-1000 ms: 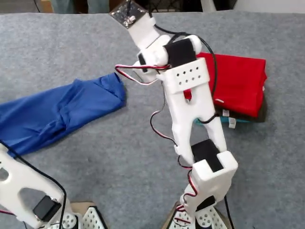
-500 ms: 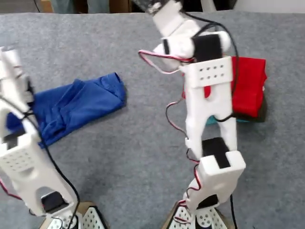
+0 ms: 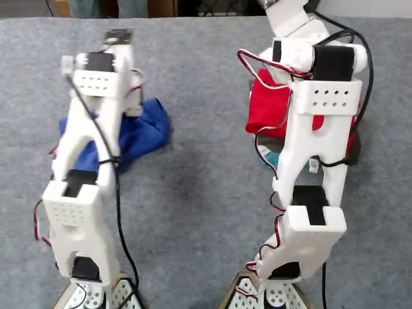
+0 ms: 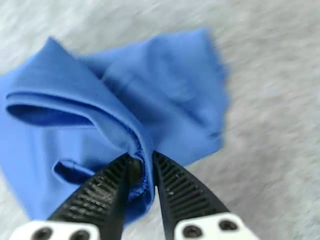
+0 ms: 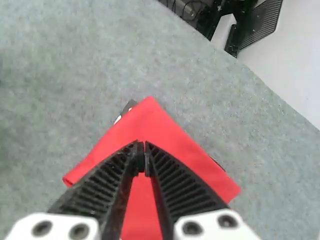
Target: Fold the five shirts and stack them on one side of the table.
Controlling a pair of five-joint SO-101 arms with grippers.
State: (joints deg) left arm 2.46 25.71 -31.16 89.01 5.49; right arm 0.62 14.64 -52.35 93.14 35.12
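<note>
blue shirt (image 3: 147, 127): 1 | red shirt (image 3: 265, 106): 1 | teal shirt (image 3: 270, 158): 1 | dark shirt (image 3: 353, 147): 1

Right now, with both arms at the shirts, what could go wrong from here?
1. The left gripper pinches one bunched fold of the blue shirt; pulling may drag it crumpled instead of folding it.
2. The right gripper is shut right over the red shirt on the pile; a sideways move lower down could skew the pile.

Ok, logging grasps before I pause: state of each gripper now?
Left gripper: closed on a fold of the blue shirt.
Right gripper: closed, over the red shirt, nothing visibly held.
</note>
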